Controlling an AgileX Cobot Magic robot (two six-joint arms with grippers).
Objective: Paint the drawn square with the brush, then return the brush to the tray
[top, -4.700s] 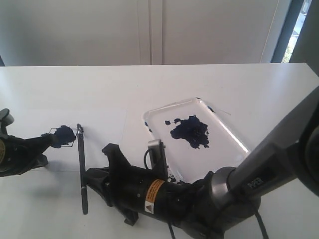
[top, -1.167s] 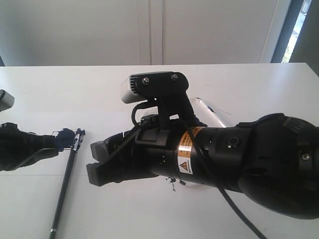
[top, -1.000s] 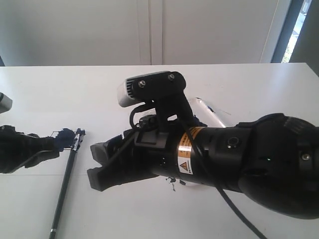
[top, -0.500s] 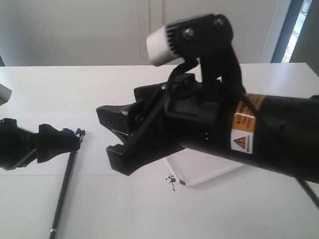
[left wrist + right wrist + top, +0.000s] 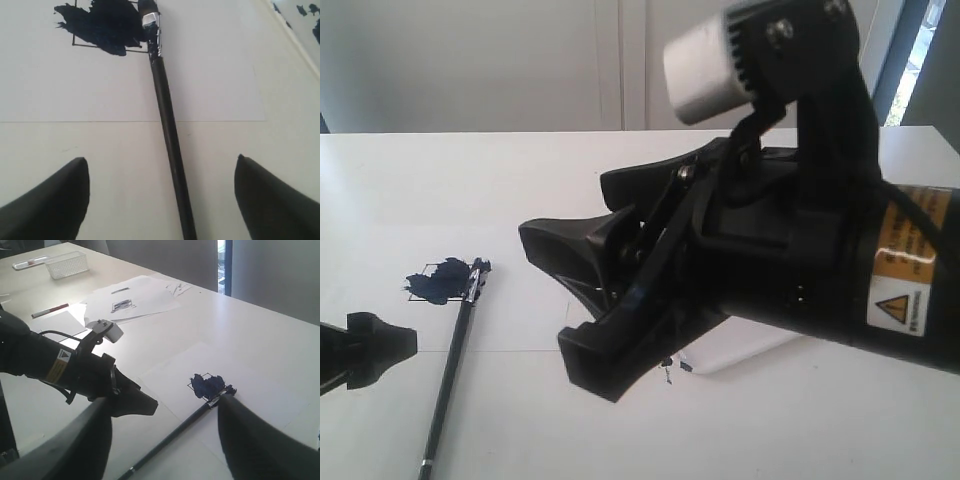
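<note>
Two pincers show, and both are empty. The right pincer (image 5: 560, 305) fills the near side of the exterior view with its jaws spread wide, gripping nothing. The left pincer (image 5: 161, 160) is open too, its two dark fingers (image 5: 50, 205) well apart. The handle of the one brush (image 5: 170, 135) lies on the desk (image 5: 470, 180) between them, touched by neither.

That brush lies flat, its silver ferrule and bristle tip on a sheet of white paper (image 5: 210, 75) and the tail of its handle on bare desk. The tip touches one edge of a drawn square (image 5: 438, 282), which carries a blue-black paint blotch that spills over its pen lines. The brush is well apart from the one tray (image 5: 745, 348), of which only a white corner shows beneath the right pincer.

One sticker (image 5: 900, 285) with a yellow warning triangle sits on the right arm, its print too blurred to read. A similar sticker (image 5: 62, 360) on the left arm is also unreadable.
</note>
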